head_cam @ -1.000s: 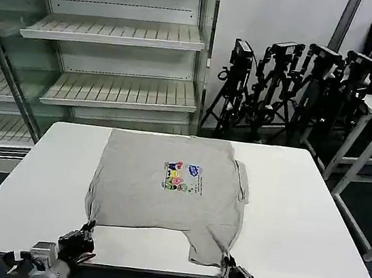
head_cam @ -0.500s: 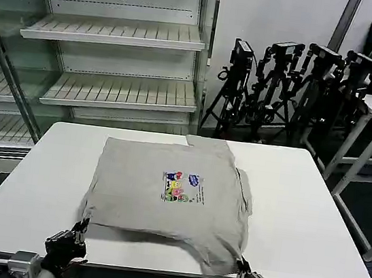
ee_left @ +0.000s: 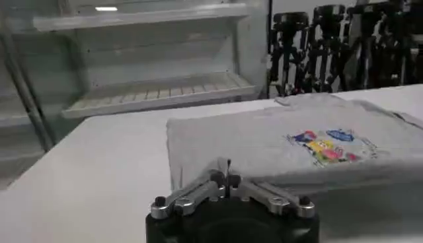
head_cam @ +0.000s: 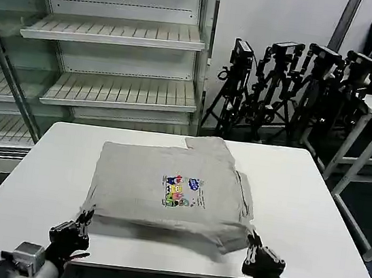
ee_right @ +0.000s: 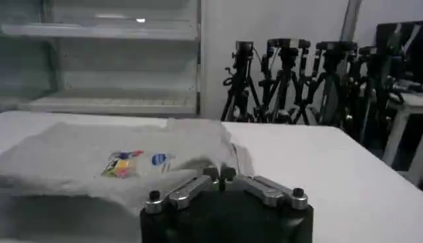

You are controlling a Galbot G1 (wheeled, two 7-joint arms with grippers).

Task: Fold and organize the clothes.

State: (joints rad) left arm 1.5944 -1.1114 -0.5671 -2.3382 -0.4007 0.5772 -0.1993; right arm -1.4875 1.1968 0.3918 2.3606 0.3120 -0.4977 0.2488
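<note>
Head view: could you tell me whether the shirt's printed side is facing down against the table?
No, the multicolour print shows on top of the grey shirt, facing up.

White table (head_cam: 313,217), empty shelving (head_cam: 117,34) behind, black tripods (head_cam: 282,83) — perhaps camera stands — by wall.

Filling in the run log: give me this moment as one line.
shirt: on table, near side edge lifted | left end effector: shut on hem corner | right end effector: shut on sleeve
</note>
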